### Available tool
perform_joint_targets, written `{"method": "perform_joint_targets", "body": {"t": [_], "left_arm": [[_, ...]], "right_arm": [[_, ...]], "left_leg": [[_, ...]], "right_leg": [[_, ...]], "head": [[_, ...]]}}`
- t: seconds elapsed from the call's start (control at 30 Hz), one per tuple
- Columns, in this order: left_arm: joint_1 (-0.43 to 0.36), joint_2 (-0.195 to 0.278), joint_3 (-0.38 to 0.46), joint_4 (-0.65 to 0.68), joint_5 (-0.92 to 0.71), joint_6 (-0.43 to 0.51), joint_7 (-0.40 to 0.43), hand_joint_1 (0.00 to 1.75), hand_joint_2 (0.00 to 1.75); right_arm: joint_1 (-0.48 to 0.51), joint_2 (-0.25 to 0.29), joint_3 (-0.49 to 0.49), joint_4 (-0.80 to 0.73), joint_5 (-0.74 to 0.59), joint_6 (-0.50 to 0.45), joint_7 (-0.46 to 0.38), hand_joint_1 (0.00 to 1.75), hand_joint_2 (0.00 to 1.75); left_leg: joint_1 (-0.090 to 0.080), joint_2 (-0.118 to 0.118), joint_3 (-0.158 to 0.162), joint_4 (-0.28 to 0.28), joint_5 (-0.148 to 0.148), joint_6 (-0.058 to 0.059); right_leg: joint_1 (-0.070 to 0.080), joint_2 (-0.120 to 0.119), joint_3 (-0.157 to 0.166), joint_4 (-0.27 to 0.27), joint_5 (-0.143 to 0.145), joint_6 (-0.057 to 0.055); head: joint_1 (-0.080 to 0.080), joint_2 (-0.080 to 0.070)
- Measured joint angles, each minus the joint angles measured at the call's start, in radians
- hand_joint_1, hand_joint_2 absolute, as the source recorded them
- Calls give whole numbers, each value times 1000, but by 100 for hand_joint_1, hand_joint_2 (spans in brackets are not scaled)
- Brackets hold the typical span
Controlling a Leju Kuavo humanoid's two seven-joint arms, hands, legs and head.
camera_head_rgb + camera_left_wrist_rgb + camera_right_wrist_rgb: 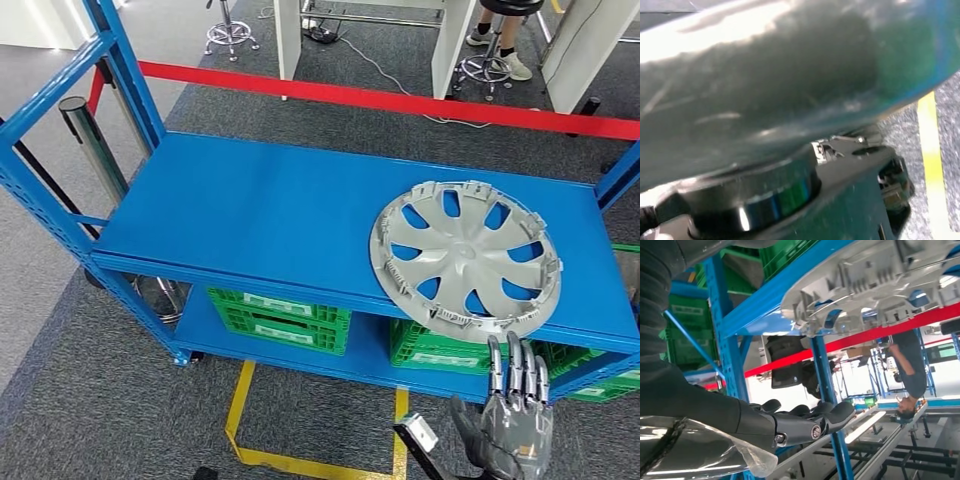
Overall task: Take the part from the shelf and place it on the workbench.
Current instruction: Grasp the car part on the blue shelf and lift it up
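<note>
The hubcap (466, 258) lies flat on the blue shelf (249, 215), its near edge jutting slightly past the shelf's front lip; your right robot hand (513, 405) waits just below that edge, released, fingers extended upward and holding nothing. The left robot hand's state cannot be told. In my judgement, a lift from one side of so wide and thin a disc may tip it off the lip, or the rim clips may snag your fingers.
</note>
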Motion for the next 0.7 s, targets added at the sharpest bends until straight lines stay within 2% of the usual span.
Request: {"method": "perform_joint_targets", "body": {"t": [0.33,0.5,0.7], "left_arm": [[1,4,27,2,0,8,-8,0,0],[-2,-1,30,2,-11,23,-14,0,0],[-12,-20,33,2,-20,48,-5,0,0]], "right_arm": [[-20,32,-110,7,3,0,-72,0,175],[-107,31,-100,83,4,0,-13,0,175],[-204,23,-18,189,6,0,54,0,175]], "left_leg": [[0,0,0,0,0,0],[0,0,1,0,0,0],[0,0,1,0,1,0]], "right_leg": [[0,0,0,0,1,1],[0,1,1,0,1,1],[0,0,1,0,1,1]], "head": [[0,0],[0,0],[0,0]]}}
